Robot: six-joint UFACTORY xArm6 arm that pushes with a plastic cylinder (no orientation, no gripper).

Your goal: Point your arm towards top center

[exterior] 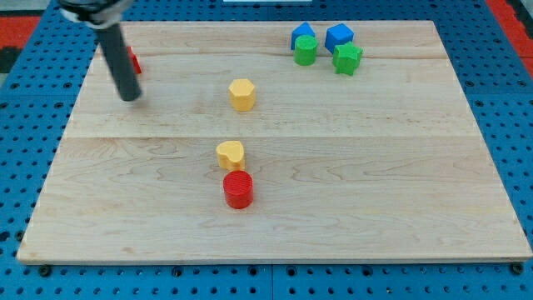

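My tip (131, 97) rests on the wooden board (350, 192) near the view's top left. The dark rod partly hides a red block (133, 60) just behind it. A yellow hexagonal block (241, 94) sits to the right of my tip, near the board's upper middle. A yellow heart-shaped block (231, 153) lies near the centre, with a red cylinder (238, 189) just below it. At the top right stand two blue blocks (303, 35) (339, 36), a green cylinder (306, 51) and a green star-shaped block (347, 58), close together.
The board lies on a blue perforated table (25, 117). A red patch (510, 12) shows at the view's top right corner.
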